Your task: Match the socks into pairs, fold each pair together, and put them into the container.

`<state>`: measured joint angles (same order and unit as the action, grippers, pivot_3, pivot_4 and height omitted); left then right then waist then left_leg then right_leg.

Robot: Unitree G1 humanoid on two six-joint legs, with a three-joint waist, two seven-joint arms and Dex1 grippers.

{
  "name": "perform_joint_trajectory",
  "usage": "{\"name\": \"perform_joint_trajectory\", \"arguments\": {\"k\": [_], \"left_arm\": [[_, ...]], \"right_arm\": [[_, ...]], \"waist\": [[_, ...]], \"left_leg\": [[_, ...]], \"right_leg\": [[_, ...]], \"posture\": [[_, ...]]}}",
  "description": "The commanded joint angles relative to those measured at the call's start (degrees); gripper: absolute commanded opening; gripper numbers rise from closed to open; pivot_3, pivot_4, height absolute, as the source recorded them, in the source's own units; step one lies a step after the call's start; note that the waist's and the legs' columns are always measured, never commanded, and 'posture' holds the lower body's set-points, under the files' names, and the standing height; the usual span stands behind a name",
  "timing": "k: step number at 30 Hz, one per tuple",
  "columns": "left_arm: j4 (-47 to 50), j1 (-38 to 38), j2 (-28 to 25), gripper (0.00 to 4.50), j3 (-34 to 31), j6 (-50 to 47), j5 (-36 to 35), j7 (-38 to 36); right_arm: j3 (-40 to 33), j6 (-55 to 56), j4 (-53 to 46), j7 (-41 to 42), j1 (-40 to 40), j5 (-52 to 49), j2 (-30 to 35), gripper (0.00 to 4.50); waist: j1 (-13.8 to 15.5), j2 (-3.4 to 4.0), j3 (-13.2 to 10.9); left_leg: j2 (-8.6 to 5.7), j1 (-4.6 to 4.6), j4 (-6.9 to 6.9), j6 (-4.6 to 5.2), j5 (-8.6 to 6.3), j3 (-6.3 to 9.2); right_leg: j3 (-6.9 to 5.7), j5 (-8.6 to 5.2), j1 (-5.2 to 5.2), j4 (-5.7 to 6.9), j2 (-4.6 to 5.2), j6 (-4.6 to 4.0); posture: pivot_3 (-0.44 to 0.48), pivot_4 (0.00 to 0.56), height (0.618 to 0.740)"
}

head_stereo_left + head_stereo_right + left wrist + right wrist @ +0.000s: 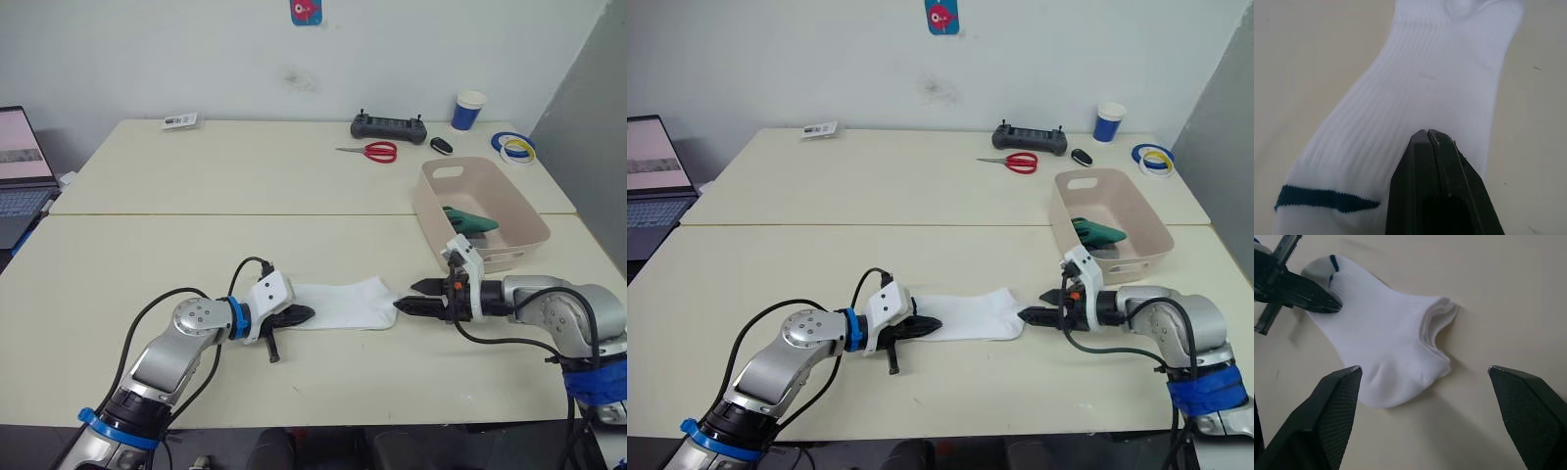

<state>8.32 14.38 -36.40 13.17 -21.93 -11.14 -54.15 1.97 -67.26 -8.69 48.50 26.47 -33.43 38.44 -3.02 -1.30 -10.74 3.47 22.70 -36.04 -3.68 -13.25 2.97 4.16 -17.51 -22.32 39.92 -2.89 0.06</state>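
Observation:
White socks point(343, 304) lie flat on the near table, apparently two stacked, with layered cuffs point(1442, 313) and a dark mark at the toe point(1322, 198). My left gripper point(304, 315) is shut, its tips point(1427, 134) resting on top of the toe end. No fabric shows between the fingers. My right gripper point(404, 298) stands open just off the cuff end, and its fingers point(1334, 396) straddle the heel without touching it. The pink container point(423, 201) stands at the right with a dark green sock point(470, 219) inside.
On the far table lie red scissors point(377, 151), a black controller point(389, 126), a small black object point(442, 144), a blue cup point(468, 110) and tape rolls point(515, 148). A laptop point(20, 166) sits at the far left. A small card point(180, 120) lies near the back edge.

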Motion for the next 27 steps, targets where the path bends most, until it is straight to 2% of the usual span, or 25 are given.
{"name": "perform_joint_trajectory", "arguments": {"k": [1,11,20,23,27], "left_arm": [[0.87,-0.95,0.51,0.0,2.05,-2.6,0.59,-0.07],[1.91,-1.73,0.96,0.0,2.37,-3.78,1.63,1.38],[1.61,-1.28,1.35,0.0,2.13,-3.75,2.02,2.19],[1.55,-1.14,1.37,0.0,2.05,-3.67,1.96,2.24],[1.52,-1.14,1.21,0.0,1.91,-3.67,1.93,2.17]], "right_arm": [[2.59,-0.61,1.28,0.23,2.68,0.4,0.17,4.48],[7.45,-6.21,2.77,0.39,3.61,-1.33,-2.47,4.48],[-5.15,-20.36,6.26,-7.89,5.71,-5.8,-14.11,4.48],[-7.99,-20.77,7.91,-10.17,5.9,-5.15,-15.23,3.59],[-10.48,-21.08,8.72,-10.86,5.98,-6.16,-14.98,2.13]], "waist": [[-0.03,0.0,0.0],[-0.11,-0.01,0.08],[-0.16,0.0,0.11],[-0.2,0.01,0.11],[-0.19,0.01,0.1]], "left_leg": [[0.0,0.01,0.0,0.0,0.0,-0.02],[0.01,-0.06,0.01,0.0,0.0,0.0],[0.03,-0.07,0.02,0.0,0.0,0.02],[0.01,-0.05,0.01,0.0,0.0,0.02],[0.01,-0.01,0.02,0.0,0.0,0.01]], "right_leg": [[0.0,0.0,0.0,-0.01,0.0,0.0],[-0.01,0.0,0.06,-0.02,0.0,0.01],[0.0,0.0,0.06,0.01,-0.02,0.01],[-0.01,0.0,0.05,0.01,-0.01,0.01],[-0.01,0.0,0.02,-0.01,-0.01,0.01]], "posture": [[0.0,0.15,0.74],[0.0,0.15,0.74],[0.0,0.15,0.74],[0.0,0.15,0.74],[0.0,0.15,0.74]]}}
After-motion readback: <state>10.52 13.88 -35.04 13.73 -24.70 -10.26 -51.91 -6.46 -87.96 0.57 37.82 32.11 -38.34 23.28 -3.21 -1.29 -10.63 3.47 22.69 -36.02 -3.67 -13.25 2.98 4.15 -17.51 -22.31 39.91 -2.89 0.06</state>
